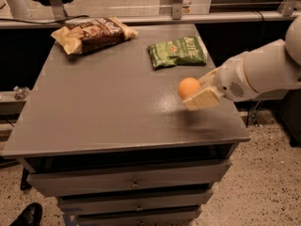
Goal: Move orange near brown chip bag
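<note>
The orange (pixel 188 87) is small, round and orange-yellow. My gripper (pixel 194 92) is shut on the orange and holds it in the air above the right part of the grey table top (pixel 108 107). The white arm reaches in from the right edge. The brown chip bag (pixel 92 33) lies flat at the far left corner of the table, dark brown with tan ends. It is well away from the orange, up and to the left.
A green chip bag (pixel 178 52) lies at the far right of the table, just beyond the gripper. The table is a cabinet with drawers (pixel 127 182) below. A rail (pixel 155 18) runs behind it. A shoe (pixel 27 215) shows at bottom left.
</note>
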Tool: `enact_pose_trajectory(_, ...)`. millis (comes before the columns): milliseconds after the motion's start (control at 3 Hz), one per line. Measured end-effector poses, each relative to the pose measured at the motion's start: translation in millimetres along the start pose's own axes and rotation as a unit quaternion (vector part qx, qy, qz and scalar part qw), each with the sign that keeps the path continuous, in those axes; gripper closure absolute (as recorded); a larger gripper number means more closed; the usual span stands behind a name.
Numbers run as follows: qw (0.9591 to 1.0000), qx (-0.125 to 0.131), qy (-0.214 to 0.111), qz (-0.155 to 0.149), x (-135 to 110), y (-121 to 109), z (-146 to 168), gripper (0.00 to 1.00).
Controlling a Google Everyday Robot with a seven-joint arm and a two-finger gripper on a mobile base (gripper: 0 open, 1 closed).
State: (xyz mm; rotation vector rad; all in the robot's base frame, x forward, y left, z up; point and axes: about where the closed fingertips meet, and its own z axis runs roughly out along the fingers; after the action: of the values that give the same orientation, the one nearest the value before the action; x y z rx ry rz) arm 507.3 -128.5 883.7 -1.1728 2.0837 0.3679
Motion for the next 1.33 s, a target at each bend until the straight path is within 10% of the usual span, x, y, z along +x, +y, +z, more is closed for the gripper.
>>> enact_pose_trajectory(1333,0.9956,0.070,-0.046,0.041,-150,-88,174,1.00)
